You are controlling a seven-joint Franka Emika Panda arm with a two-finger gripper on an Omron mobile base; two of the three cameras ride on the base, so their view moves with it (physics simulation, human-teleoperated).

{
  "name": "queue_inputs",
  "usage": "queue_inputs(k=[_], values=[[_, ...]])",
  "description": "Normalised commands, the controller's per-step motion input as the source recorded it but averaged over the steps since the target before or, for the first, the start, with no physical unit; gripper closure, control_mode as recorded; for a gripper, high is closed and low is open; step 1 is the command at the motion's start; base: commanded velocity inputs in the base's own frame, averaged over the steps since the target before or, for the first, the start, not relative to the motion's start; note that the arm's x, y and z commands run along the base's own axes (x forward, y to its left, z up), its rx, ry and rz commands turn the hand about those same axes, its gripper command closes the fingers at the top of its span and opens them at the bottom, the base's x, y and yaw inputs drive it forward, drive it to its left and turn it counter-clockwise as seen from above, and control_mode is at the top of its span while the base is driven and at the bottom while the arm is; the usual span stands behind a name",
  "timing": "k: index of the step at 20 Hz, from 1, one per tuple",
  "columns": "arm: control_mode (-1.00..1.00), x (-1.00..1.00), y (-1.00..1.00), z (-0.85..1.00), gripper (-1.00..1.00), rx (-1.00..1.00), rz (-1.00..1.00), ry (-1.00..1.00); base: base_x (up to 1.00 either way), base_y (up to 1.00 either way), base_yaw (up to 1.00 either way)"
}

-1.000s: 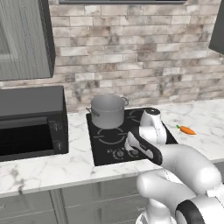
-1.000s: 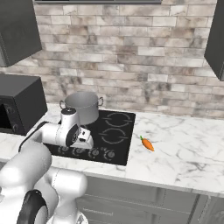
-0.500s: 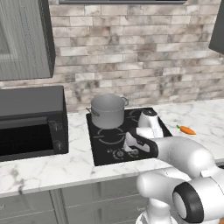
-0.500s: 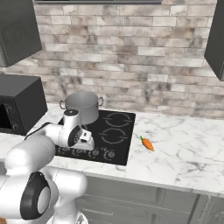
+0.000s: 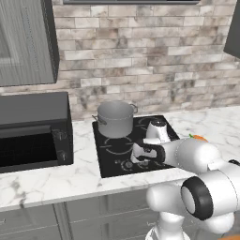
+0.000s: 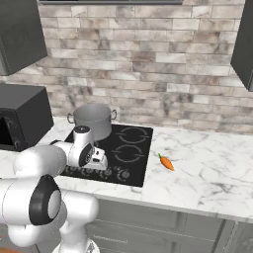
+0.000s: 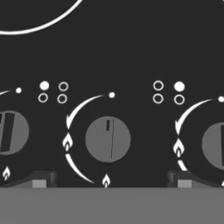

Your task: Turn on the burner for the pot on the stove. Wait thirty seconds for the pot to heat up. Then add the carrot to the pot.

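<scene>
— Where the arm bends down over the front edge of the stove, what do you see of the gripper?

— In the hand view its two dark tips stand wide apart, one on each side of a round grey knob, and neither touches it. The jaws are open and hold nothing. The knob's slot points straight up toward the top of that view, with a white arc and small flame marks around it.

— Are there other knobs close by?

— Yes, one knob at the left edge and one at the right edge of the hand view, each with its own arc and a cluster of four little circles above, one of them filled.

— And the pot?

— It stands on the back left ring of the stove, upright, grey, with a loop handle on each side. In the right base view the pot sits just behind the white wrist.

— Where is the carrot?

— It lies on the marble surface just to the right of the stove, off the glass, well apart from the pot. From the left base view only its green top and part of its orange body show past the arm.

— Anything else on that surface?

— A black microwave-like box to the left of the stove.
</scene>
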Motion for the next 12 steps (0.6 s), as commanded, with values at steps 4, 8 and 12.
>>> queue_inputs(k=[4, 8, 12], values=[[-1.00, 0.11, 0.01, -0.26, -1.00, 0.00, 0.00, -0.04, 0.00, 0.00, 0.00], [-1.00, 0.15, 0.01, -0.22, -1.00, 0.00, 0.00, -0.04, 0.00, 0.00, 0.00], [-1.00, 0.14, 0.02, -0.20, -1.00, 0.00, 0.00, -0.02, 0.00, 0.00, 0.00]])
